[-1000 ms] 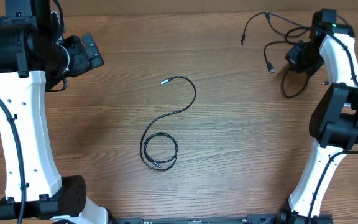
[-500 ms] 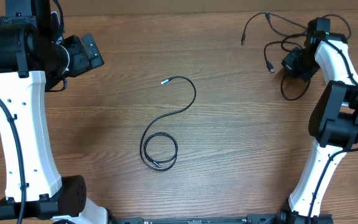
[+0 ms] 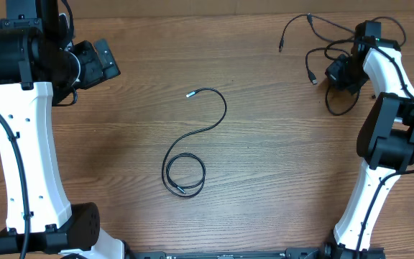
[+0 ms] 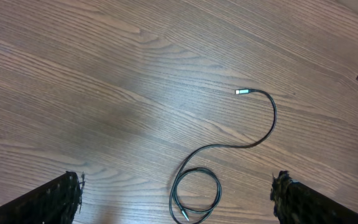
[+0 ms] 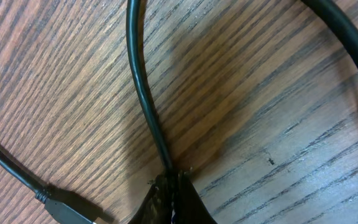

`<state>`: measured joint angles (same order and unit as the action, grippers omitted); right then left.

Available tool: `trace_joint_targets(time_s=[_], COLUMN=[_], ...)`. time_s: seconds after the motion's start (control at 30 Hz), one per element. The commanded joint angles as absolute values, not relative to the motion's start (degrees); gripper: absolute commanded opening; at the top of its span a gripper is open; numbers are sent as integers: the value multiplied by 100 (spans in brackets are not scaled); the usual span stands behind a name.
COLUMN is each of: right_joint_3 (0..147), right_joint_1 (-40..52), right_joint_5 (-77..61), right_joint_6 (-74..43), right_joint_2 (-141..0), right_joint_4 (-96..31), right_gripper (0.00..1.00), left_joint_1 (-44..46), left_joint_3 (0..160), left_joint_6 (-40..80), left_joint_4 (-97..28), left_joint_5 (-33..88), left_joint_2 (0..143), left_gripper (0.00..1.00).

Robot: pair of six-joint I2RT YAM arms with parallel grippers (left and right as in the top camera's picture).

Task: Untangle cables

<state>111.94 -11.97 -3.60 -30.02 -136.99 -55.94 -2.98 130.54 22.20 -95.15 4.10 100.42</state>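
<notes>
Overhead, your left tool (image 3: 105,62) is hanging above bare table (image 3: 135,122), well apart from every cable, with its jaws spread wide. The loose cable (image 3: 226,109) is lying well off to that tool's side, between your two tools. Its silver tip (image 3: 190,93) is pointing toward the left tool, and from there the cable is bending round and ending in a small coil. Your right tool (image 3: 338,72) is sitting down in the tangle (image 3: 313,76), with strands fanning out around it. From up here you cannot tell how its jaws are standing.

In the left wrist view, the left tool (image 4: 178,186) is showing its two fingers (image 4: 61,199) at the bottom corners, far apart and gripping nothing. The loose cable (image 4: 235,147) is stretching out ahead of it. The coil is sitting nearest, between the fingers as the view shows it, and the silver tip is lying farther ahead. Ends of the tangle are just peeking in at the right edge, well away from this tool.

In the right wrist view, your right tool (image 5: 171,186) is resting low over the table with its jaws together, pinching one strand (image 5: 143,93) of the tangle. That strand is running straight ahead from the fingertips. A plug (image 5: 67,208) is lying just beside the tool on its left, and another strand is crossing ahead on its right.
</notes>
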Motion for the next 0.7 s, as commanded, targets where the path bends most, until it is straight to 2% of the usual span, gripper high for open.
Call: trace_joint_targets(time_s=[0.0,0.47,0.67], right_joint_3=[11150,12991,13694], right_joint_1=[-1186,-1485,-1466], right_joint_5=[-311,-311,-379], right_joint_6=[-3024,-3017,-3000], right_joint_2=[-13920,-13876,-13876], right_joint_4=[-5507,-6663,-7111], right_gripper=[4,4,9], left_joint_1=[-259,-261,-261], left_joint_3=[13091,13091,13091], left_joint_6=[2119,2117,2115], left_joint_4=[-9507,-9426,-9393], left_joint_5=[390,388,386], left_joint_2=[10051,10051,10051], left_gripper=[100,100,100])
